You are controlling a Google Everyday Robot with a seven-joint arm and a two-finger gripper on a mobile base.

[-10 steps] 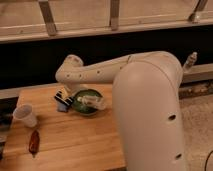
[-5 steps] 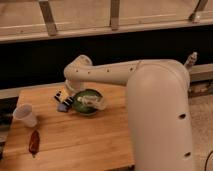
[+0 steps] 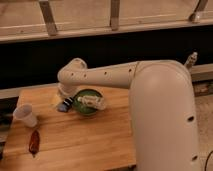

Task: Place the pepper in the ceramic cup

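**Pepper** (image 3: pixel 34 142): one, small, slender, dark red and glossy. It lies flat on the tabletop (image 3: pixel 90 142) near the front left corner as seen from here, pointed end toward the front edge. Nothing touches it.

**Ceramic cup** (image 3: pixel 25 115): one, plain white, tapered with a wider rim. It stands upright on the tabletop just behind the pepper, near it but apart. I cannot see into it from here.

**Claw** (image 3: pixel 64 105): one, pale, at the end of the arm. It hangs well above the tabletop just beside the left rim of the green bowl, well apart from the pepper and to the right of the cup. Its fingers stand apart and hold nothing.

**Green bowl** (image 3: pixel 86 106): one, dark green and round, mid-tabletop toward the back. A pale bottle-like item (image 3: pixel 92 102) lies on its side in it.

**Arm** (image 3: pixel 110 76): white, with small dark dots along it. It reaches from the large rounded body at the right across to a bent joint above the claw.

**Tabletop**: light wood planks, carrying all of the above.

**Backdrop**: a dark band behind the tabletop, with a pale ledge and upright window bars (image 3: pixel 115 15) above it.
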